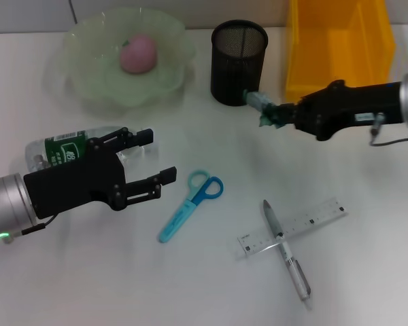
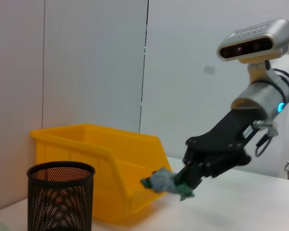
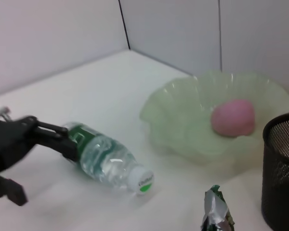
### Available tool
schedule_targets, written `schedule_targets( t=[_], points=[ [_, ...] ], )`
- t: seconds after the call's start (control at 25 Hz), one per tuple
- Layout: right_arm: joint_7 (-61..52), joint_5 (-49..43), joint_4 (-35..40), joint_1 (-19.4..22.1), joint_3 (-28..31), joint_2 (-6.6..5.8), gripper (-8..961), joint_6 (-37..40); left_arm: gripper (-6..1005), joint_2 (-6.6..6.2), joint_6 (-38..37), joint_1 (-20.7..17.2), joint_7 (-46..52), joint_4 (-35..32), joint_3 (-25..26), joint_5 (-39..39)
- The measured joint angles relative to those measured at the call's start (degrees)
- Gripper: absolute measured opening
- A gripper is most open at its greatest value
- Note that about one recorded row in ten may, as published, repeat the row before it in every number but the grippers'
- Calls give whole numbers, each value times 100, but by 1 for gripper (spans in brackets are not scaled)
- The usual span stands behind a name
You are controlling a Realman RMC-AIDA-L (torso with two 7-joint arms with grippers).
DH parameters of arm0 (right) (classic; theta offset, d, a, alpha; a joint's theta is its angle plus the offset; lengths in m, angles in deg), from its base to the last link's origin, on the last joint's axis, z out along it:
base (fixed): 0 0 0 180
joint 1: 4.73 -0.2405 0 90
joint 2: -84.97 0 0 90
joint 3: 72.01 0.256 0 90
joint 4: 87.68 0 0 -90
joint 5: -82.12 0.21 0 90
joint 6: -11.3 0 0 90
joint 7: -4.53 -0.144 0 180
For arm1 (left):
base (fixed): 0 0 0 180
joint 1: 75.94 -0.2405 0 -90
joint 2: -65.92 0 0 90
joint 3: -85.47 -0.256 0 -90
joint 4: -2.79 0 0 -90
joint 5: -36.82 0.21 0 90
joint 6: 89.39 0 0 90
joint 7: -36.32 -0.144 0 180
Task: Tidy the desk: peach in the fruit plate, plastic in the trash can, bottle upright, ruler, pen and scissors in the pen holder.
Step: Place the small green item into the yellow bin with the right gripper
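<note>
1. Two arms are showing. The left gripper is hovering with fingers spread, empty, just over the lying bottle, well left of the pen holder.
2. The right gripper is pinching the crumpled plastic just right of the pen holder; it should be carrying it higher, over the yellow bin's rim, before letting go.
3. Only the left wrist view is showing the plastic raised off the table; only the right wrist view is showing the bottle's cap.

Pink peach, yellow bin
</note>
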Motion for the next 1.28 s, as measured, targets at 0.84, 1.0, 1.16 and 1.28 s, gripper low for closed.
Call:
schedule_targets(
  t=[0.84, 1.0, 1.16, 1.28],
  points=[
    [1303, 433, -707, 300, 1431, -181, 36, 1161, 680, 16, -33, 21, 0, 9, -23, -11],
    [1575, 442, -849, 317, 2045, -143, 36, 1152, 679, 16, -236, 16, 0, 9, -34, -18],
    [1863, 534, -1119, 338, 2887, -137, 37, 1148, 678, 24, -253, 11, 0, 10, -36, -13],
    [2061, 874, -1338, 378, 3249, -141, 37, 1033, 677, 30, -259, 9, 0, 15, -36, -9]
  ],
)
